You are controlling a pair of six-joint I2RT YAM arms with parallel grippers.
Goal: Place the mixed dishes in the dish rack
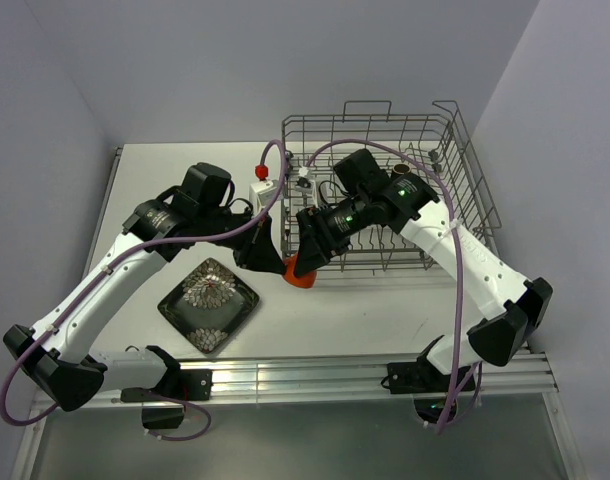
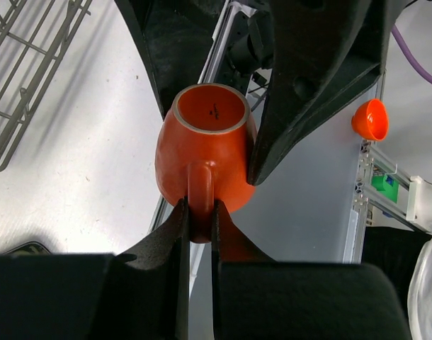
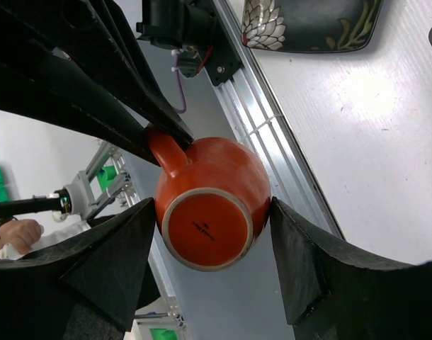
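The small orange cup [image 1: 301, 276] hangs in the air between my two grippers, just off the front left corner of the dish rack [image 1: 375, 120]. My left gripper [image 1: 276, 263] is shut on the cup's handle [image 2: 200, 195]. My right gripper [image 1: 307, 258] has one finger on each side of the cup's round body [image 3: 219, 180], and both touch it. The cup's base faces the right wrist camera. The dark square plate [image 1: 209, 305] with the leaf pattern lies on the table to the front left. Another cup, a dark one, is in the dish rack.
A white camera with a red plug is mounted on my left gripper. A corner of the rack's wire [image 2: 44, 88] shows in the left wrist view. The plate [image 3: 315, 25] shows at the top of the right wrist view. An aluminium rail [image 1: 315, 375] runs along the table's near edge.
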